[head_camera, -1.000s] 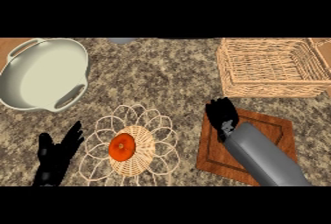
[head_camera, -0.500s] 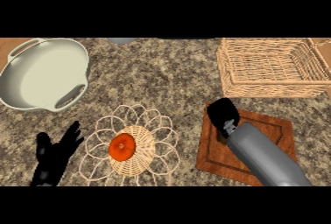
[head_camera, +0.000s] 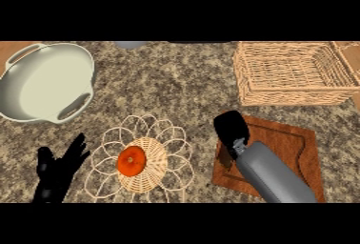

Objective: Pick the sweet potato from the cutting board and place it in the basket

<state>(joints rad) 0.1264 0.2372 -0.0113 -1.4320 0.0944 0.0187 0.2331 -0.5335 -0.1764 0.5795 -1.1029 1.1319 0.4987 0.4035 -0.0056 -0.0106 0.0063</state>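
Note:
An orange fruit (head_camera: 131, 160) lies in the middle of a flower-shaped woven basket (head_camera: 163, 135) at the lower centre. The brown cutting board (head_camera: 288, 143) at the lower right has nothing on its visible surface. My right hand (head_camera: 231, 127) hovers over the board's left edge, fingers straight, held together and pointing away, with nothing in it. It is well apart from the orange fruit. My left hand (head_camera: 60, 167) rests open at the lower left, fingers up, just left of the woven basket.
A rectangular wicker basket (head_camera: 295, 97) stands at the back right, beyond the cutting board. A large white pot (head_camera: 42, 86) with handles sits at the back left. A grey round object (head_camera: 130, 44) peeks in at the top edge.
The right hand's fingers, slightly spread a second ago, now lie together, and the hand has shifted a little. The orange fruit and the left hand have not moved.

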